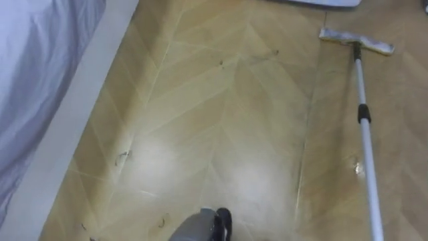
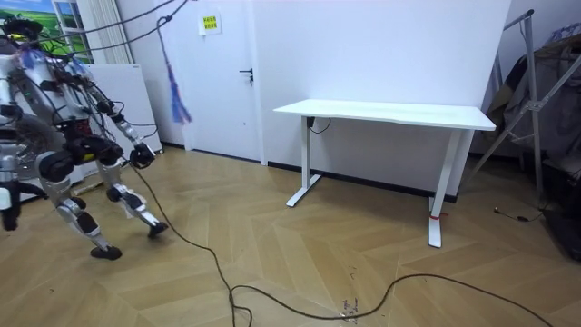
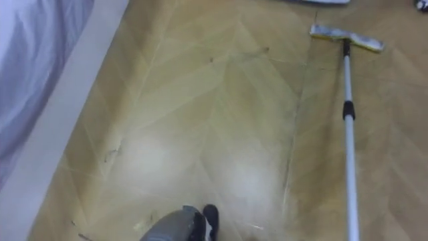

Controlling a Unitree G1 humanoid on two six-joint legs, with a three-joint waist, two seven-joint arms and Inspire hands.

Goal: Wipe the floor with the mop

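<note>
- Your mop (image 1: 365,134) is one long, thin white-and-metal pole ending in a flat, rectangular pale cloth head (image 1: 354,41). The head lies flat on the floor in the upper right of the eye views.
- From the head the pole runs almost straight down the right side of the frame and leaves it at the lower right edge. It carries one short black collar (image 1: 363,114) about a third of the way along.
- You cannot tell where the pole meets any fingers, because its near end runs out of the frame.
- In the room view, one dark hand (image 2: 141,156) shows at the end of an outstretched arm in the left of the frame. You cannot tell which hand it is, or whether its fingers are apart or closed.
- The glossy tan herringbone wood floor (image 1: 221,120) carries a few small dark scuffs and pale sheen patches.
- One smooth lilac-grey sheet of fabric (image 1: 40,60) fills the upper left, edged by a flat white strip (image 1: 73,127).
- The robot stands at the room view's left, knees bent, well apart from one white rectangular two-legged desk (image 2: 386,112) at centre and near one white door (image 2: 222,82).
</note>
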